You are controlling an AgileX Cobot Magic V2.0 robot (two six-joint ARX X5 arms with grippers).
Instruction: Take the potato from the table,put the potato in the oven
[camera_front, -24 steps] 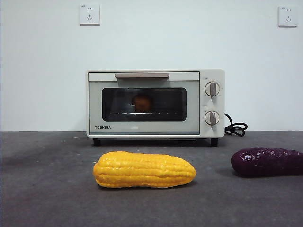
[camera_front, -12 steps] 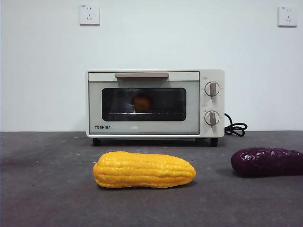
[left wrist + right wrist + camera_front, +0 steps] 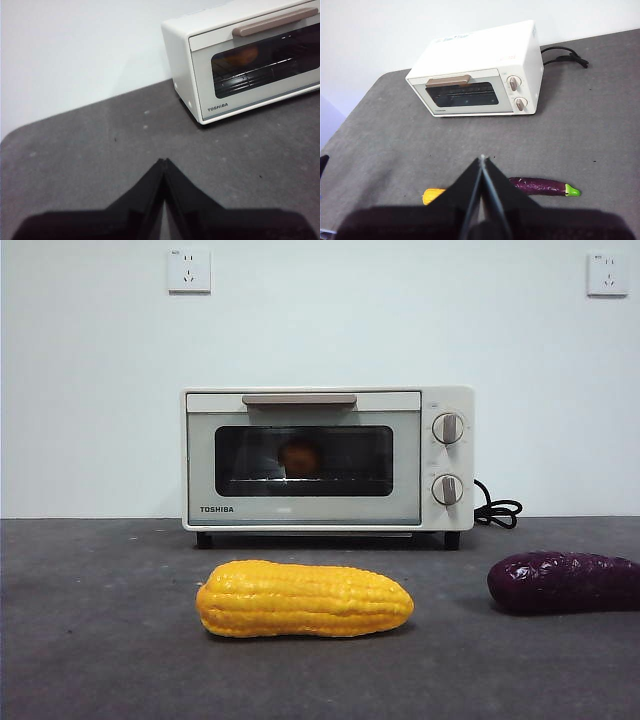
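The cream-white TOSHIBA oven (image 3: 328, 458) stands at the back of the dark grey table (image 3: 100, 640) with its glass door closed. The brown-orange potato (image 3: 300, 457) sits inside on the rack, dimly visible through the glass, and shows as an orange blur potato (image 3: 241, 54) in the left wrist view. My left gripper (image 3: 163, 161) is shut and empty, held above the table well away from the oven (image 3: 245, 60). My right gripper (image 3: 482, 157) is shut and empty too, high above the table with the oven (image 3: 480, 75) beyond it.
A yellow corn cob (image 3: 303, 599) lies in front of the oven, and a dark purple eggplant (image 3: 563, 582) lies to its right. The oven's black cord (image 3: 497, 510) curls behind its right side. Two wall sockets sit above.
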